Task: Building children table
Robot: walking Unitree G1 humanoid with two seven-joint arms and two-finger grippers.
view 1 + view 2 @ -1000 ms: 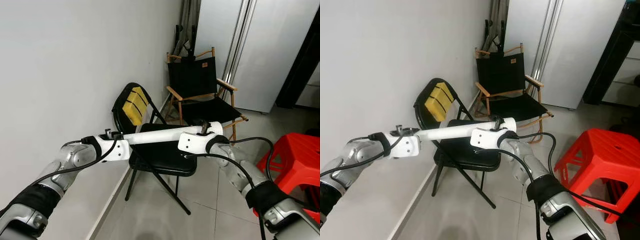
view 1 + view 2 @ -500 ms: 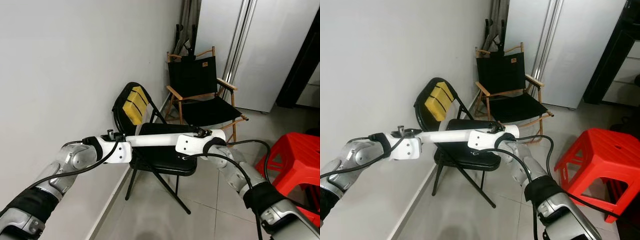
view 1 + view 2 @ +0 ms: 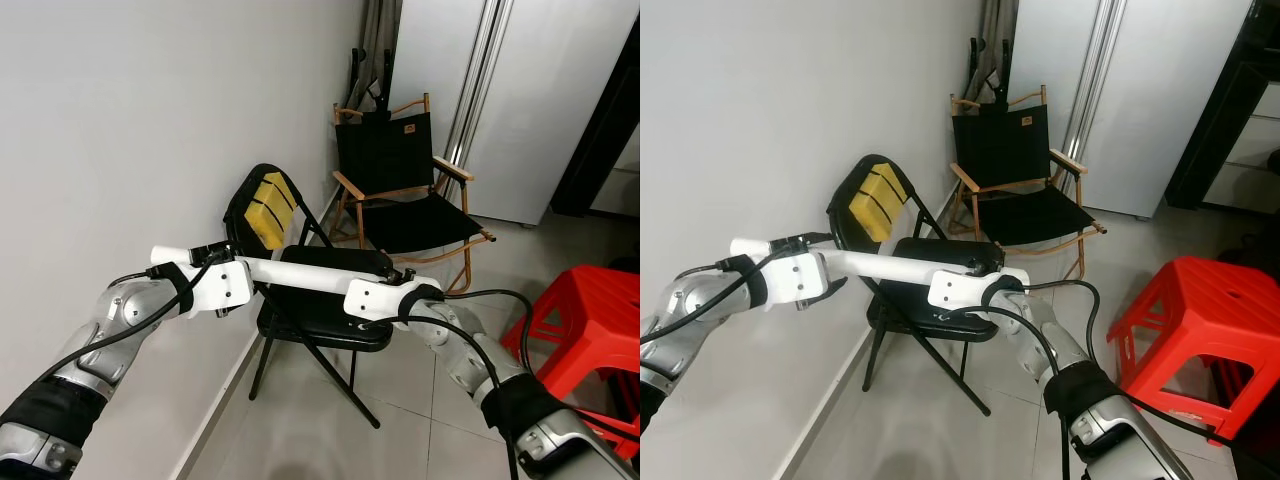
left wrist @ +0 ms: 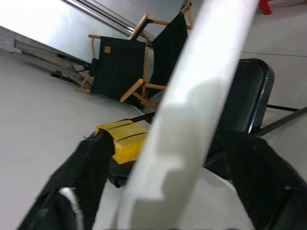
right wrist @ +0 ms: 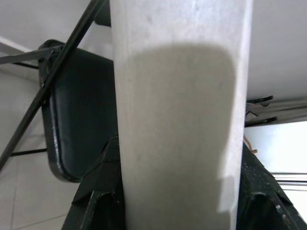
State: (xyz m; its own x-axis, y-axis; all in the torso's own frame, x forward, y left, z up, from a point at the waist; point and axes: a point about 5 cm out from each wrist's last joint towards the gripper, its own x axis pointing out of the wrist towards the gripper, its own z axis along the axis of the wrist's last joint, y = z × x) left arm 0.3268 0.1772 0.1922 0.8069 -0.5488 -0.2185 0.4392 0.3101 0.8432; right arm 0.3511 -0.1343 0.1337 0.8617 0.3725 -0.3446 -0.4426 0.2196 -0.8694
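Note:
A white round table leg (image 3: 300, 272) hangs in the air in front of me, held by my right gripper only and sloping down from left to right. My left gripper (image 3: 212, 251) is open around it near its left end, and a short stub sticks out past the fingers towards the wall. My right gripper (image 3: 403, 274) is shut on the leg's right end. In the left wrist view the leg (image 4: 192, 110) crosses between the black fingers (image 4: 79, 182). The right wrist view has the leg (image 5: 177, 120) upright between its fingers (image 5: 98, 196).
A black folding chair (image 3: 330, 310) with a yellow cushion (image 3: 268, 210) stands right below the leg, against the white wall (image 3: 120, 150). Behind it is a black wood-framed chair (image 3: 395, 175). A red plastic stool (image 3: 590, 320) stands at the right on the tiled floor.
The leg has slid to the left and tipped: its left end is now higher and pokes past the left gripper. The left arm rose, the right arm dropped.

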